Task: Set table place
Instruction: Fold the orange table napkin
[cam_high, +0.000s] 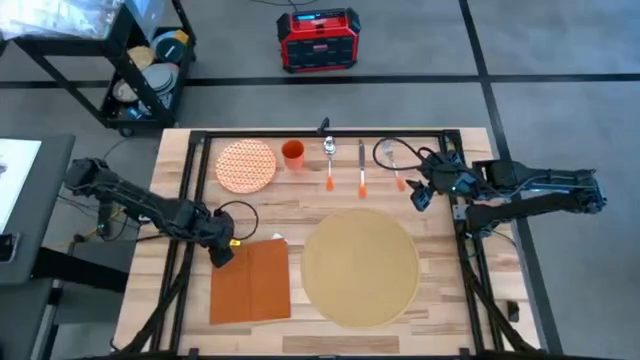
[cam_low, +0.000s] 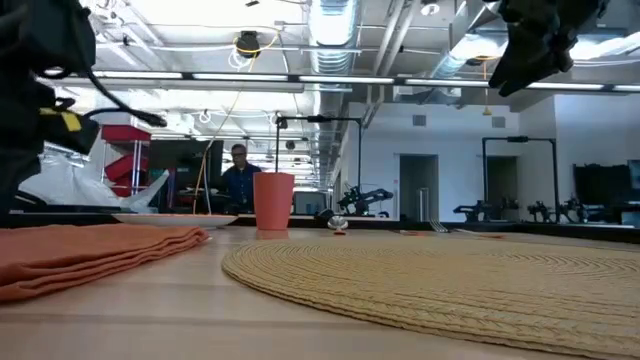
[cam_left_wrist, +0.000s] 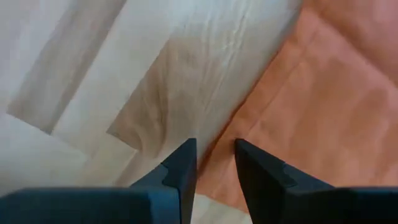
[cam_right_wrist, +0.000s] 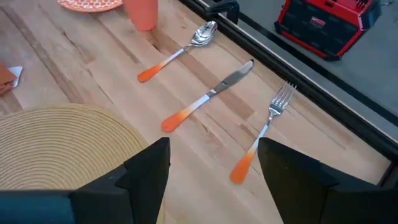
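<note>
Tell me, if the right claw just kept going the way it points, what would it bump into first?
Probably the fork: the open right gripper hangs above the table with the fork's orange handle almost straight ahead between its fingers. Depth is hard to judge.

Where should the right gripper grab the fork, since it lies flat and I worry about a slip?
Judging by its pose, take the fork from above at the thin metal neck beside the orange handle, fingers straddling it crosswise. The open right gripper hovers close.
</note>
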